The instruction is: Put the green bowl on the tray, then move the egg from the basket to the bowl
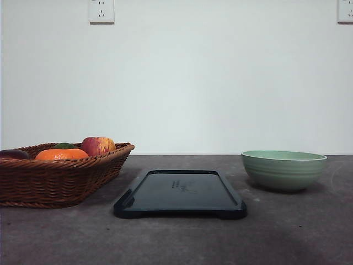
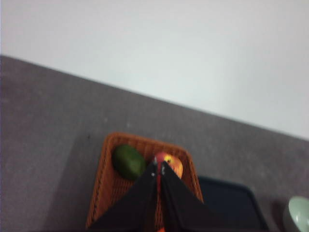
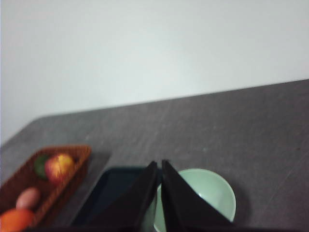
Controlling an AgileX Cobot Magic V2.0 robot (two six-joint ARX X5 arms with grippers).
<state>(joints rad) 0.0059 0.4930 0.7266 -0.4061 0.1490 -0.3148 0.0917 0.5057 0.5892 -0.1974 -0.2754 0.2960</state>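
The green bowl point(image 1: 283, 170) stands on the table to the right of the black tray point(image 1: 180, 193), which has nothing on it. At the left, the wicker basket point(image 1: 55, 179) holds fruit. A pale brownish egg point(image 3: 28, 198) lies in the basket point(image 3: 46, 186) between an apple and an orange. My left gripper point(image 2: 158, 168) is shut, high up and short of the basket point(image 2: 104, 186), holding nothing. My right gripper point(image 3: 158, 165) is shut, high up and short of the bowl point(image 3: 205, 195), and it is also holding nothing.
The basket also holds an apple point(image 1: 98, 146), an orange point(image 1: 61, 154), a dark green fruit point(image 2: 128, 162) and a dark item point(image 1: 13, 154) at its left end. A white wall with sockets point(image 1: 101, 10) stands behind the grey table point(image 1: 176, 243).
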